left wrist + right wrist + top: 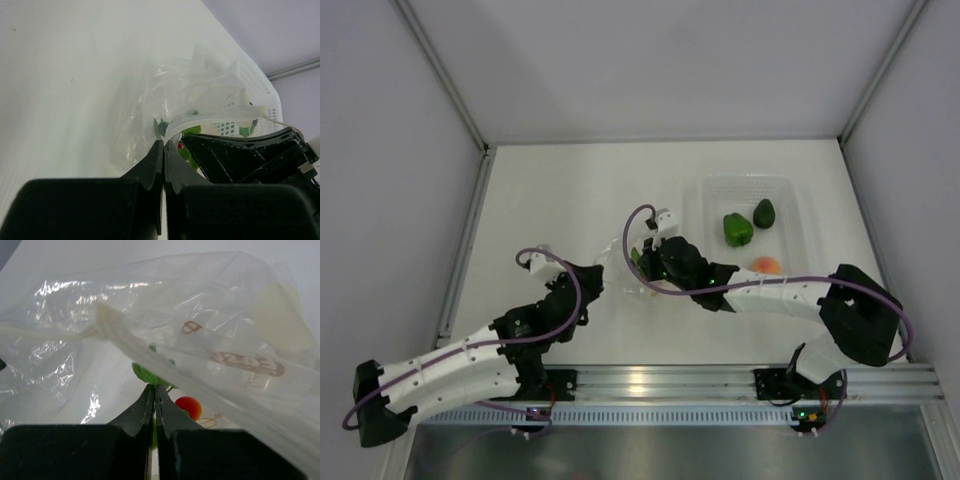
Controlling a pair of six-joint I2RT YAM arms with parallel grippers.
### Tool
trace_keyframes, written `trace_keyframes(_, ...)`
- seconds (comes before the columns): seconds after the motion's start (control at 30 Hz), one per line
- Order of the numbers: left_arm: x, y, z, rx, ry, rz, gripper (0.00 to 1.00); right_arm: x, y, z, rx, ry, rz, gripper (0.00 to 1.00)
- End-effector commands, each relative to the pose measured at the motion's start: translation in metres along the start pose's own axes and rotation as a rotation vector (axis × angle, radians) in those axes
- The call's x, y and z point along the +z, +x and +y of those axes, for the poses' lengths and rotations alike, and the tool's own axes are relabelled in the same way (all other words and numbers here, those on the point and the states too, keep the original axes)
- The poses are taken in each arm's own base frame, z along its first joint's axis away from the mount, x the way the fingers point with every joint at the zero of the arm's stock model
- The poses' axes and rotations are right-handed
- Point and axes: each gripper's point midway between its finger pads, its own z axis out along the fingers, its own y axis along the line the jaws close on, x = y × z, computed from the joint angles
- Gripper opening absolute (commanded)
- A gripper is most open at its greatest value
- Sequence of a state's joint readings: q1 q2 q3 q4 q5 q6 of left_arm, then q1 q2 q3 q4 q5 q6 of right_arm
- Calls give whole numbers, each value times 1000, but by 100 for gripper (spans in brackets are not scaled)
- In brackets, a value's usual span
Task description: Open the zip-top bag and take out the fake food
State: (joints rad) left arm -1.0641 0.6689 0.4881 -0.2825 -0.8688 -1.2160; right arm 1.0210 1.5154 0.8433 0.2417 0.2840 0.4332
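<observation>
Top external view: one small crinkly transparent plastic zip-top bag [623, 266] sits at frame centre on the white surface [550, 200], between two grippers.

The left gripper [163, 144] is closed on the bag's white zip rim. The right gripper [154, 389] is closed too, tips at the green sprig in the bag; whether it pinches the sprig I cannot tell. Inside the bag show one red tomato [188, 407] and one green sprig [146, 374]. At upper right, one white perforated basket [748, 181] holds three toys: one bright green pepper [738, 229], one dark green avocado [764, 213] and one orange-pink peach [767, 264].
</observation>
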Motion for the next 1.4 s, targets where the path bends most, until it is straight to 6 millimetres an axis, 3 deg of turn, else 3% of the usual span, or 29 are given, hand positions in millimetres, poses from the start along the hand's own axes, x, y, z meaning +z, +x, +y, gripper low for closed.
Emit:
trace_keyframes(0.0, -6, -28, -13, 38, 7, -68, 0, -12, -13, 25, -74, -124, -34, 0)
trace_keyframes(0.2, -9, -32, -42, 189, 54, -29, 0, -29, -23, 58, -169, -251, -63, 0)
trace_keyframes(0.3, -8, -23, -49, 231, 74, 16, 0, -38, -44, 67, -166, -257, -106, 0)
trace_keyframes(0.4, -7, -17, -46, 232, 74, 38, 0, -47, -68, 69, -154, -245, -163, 0)
trace_keyframes(0.6, -6, -13, -38, 233, 61, 40, 0, -57, -87, 52, -146, -133, -178, 0)
trace_keyframes(0.97, 2, -10, -37, 264, 3, 29, 0, -93, -120, 43, -114, -113, -258, 0)
trace_keyframes(1.3, 2, -10, -38, 263, 6, 31, 0, -116, -144, 41, 40, -158, -366, 0)
trace_keyframes(1.37, 1, -11, -38, 262, 7, 29, 0, -129, -159, 53, 73, -261, -426, 0)
